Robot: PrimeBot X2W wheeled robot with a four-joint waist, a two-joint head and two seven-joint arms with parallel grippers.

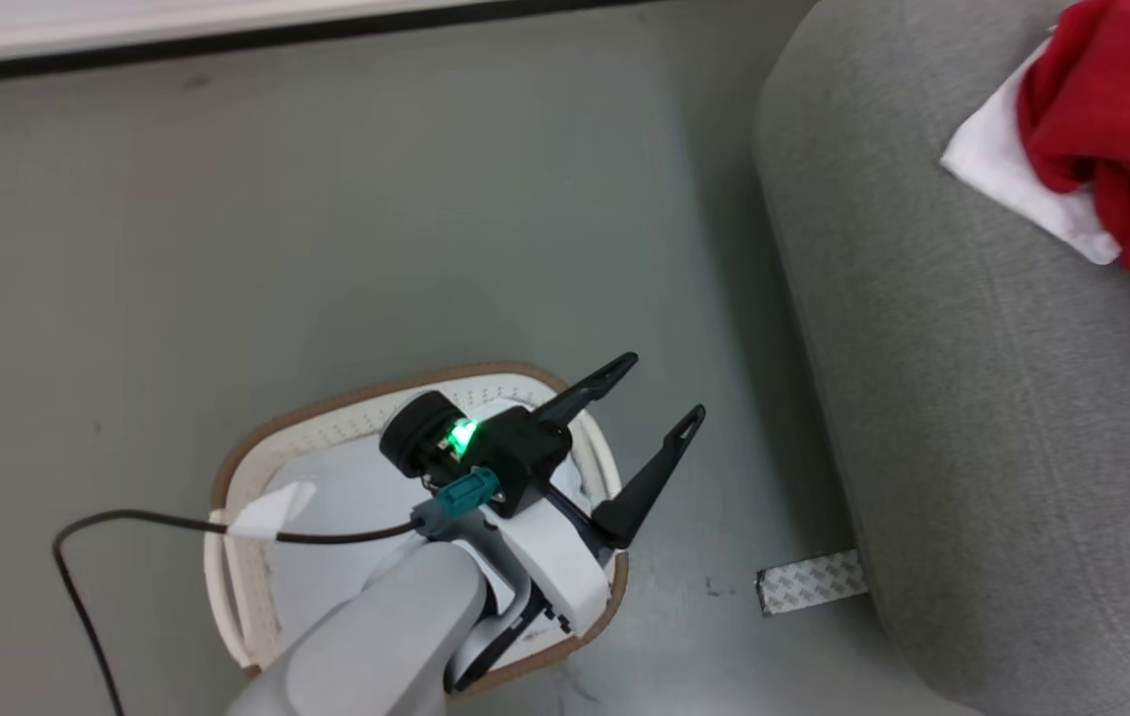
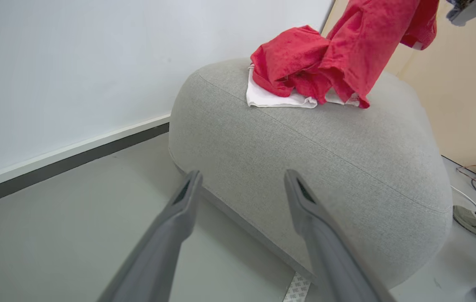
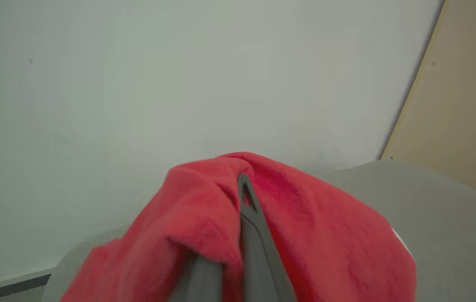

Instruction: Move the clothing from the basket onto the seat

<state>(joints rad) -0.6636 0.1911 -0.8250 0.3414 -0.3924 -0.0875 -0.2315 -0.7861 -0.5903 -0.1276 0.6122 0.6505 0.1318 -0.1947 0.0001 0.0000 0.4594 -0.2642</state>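
Above the rounded top of the light grey woven-fabric sofa (image 3: 451, 209), the right claw (image 3: 244, 184) is clenched on a plain red garment (image 3: 305, 218), which drapes limp over both fingers. In the left wrist view the same cloth (image 2: 368, 46) hangs down and seems to reach the sofa top (image 2: 305, 159), beside a crumpled red garment with white panels (image 2: 288, 71) already lying there.

The fabric looks light and soft with no stiffness, so it should slump wherever it is let go. A pinch on a bunched fold would likely hold better than a single layer, and loose cloth may snag on the fingertips at release.

The left claw (image 1: 662, 388) hangs spread wide and empty over the cream-white perforated plastic basket (image 1: 326, 410), whose inside shows a pale blue-white flat surface (image 1: 326, 537).

The sofa's edge curves away to the grey floor (image 1: 326, 199), so cloth dropped near it could slide off; the broad bare middle is safer. Open floor lies between basket and sofa.
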